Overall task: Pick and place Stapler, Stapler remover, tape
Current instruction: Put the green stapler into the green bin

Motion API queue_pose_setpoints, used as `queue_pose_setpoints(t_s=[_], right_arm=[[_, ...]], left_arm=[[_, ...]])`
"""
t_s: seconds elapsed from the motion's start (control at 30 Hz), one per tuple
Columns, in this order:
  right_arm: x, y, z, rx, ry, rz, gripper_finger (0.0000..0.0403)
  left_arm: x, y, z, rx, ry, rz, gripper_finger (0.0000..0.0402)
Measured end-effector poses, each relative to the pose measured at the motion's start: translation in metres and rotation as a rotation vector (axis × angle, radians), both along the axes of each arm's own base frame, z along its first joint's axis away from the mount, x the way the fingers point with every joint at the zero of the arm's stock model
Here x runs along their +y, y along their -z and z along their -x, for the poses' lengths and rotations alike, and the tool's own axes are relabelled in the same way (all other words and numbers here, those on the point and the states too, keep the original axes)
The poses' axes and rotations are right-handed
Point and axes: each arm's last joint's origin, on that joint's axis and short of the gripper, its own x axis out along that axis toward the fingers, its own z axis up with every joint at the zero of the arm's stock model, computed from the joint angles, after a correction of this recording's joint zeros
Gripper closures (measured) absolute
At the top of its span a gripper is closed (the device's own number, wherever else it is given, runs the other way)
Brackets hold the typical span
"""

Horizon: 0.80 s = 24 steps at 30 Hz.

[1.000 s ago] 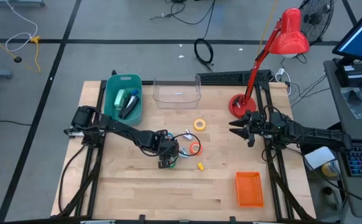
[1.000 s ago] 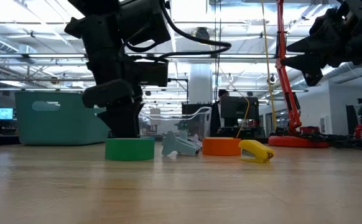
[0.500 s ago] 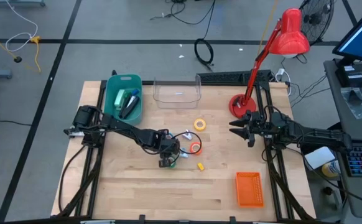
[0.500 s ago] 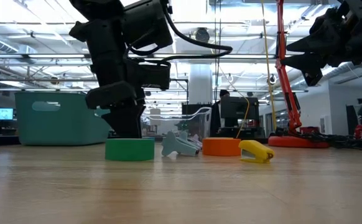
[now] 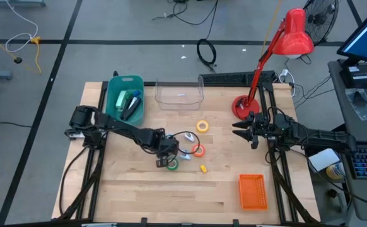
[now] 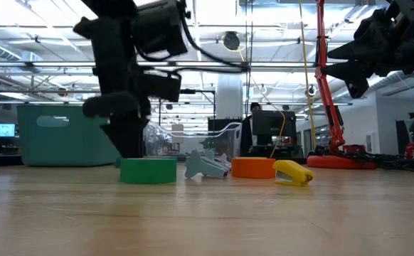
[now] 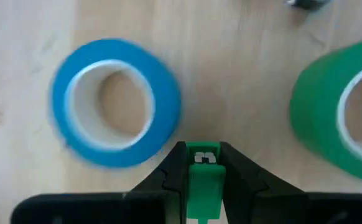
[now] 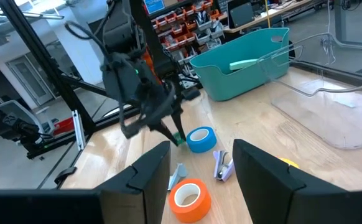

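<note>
Two tape rolls lie under the left claw (image 5: 163, 157): the blue tape roll (image 7: 114, 102) and the green tape roll (image 7: 339, 116), both flat on the counter (image 5: 139, 189), with the claw's fingertips closed on a small green piece, poised between them. Half a second ago this claw stood farther toward the green roll; it has since slid away from it toward the teal bin (image 5: 125, 98) side, so the green ring now shows clear beside it in the high view (image 5: 172, 164). The orange tape roll (image 5: 198, 150) lies just beside the stapler remover (image 6: 205, 164), and the yellow tape roll (image 5: 202, 126) lies farther back near the clear tray (image 5: 179, 94). The right claw (image 5: 239, 130) hangs over the counter's right side by the red lamp (image 5: 278, 57), fingers spread, unmoved.
</note>
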Motion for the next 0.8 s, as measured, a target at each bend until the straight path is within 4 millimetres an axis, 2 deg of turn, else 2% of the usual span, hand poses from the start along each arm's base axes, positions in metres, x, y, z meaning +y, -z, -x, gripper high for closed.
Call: queue_pose_setpoints(t_s=[0.2, 0.53, 0.8], right_arm=[[0.000, 0.000, 0.000, 0.000, 0.000, 0.000, 0.0236], [0.000, 0.000, 0.000, 0.000, 0.000, 0.002, 0.0236], [0.000, 0.000, 0.000, 0.000, 0.000, -0.002, 0.0236]], left_arm=[[0.002, -0.030, 0.014, -0.021, -0.064, 0.004, 0.0343], [0.010, -0.105, 0.044, -0.350, -0.371, 0.036, 0.0342], [0.043, -0.153, 0.079, -0.597, -0.651, -0.105, 0.0342]])
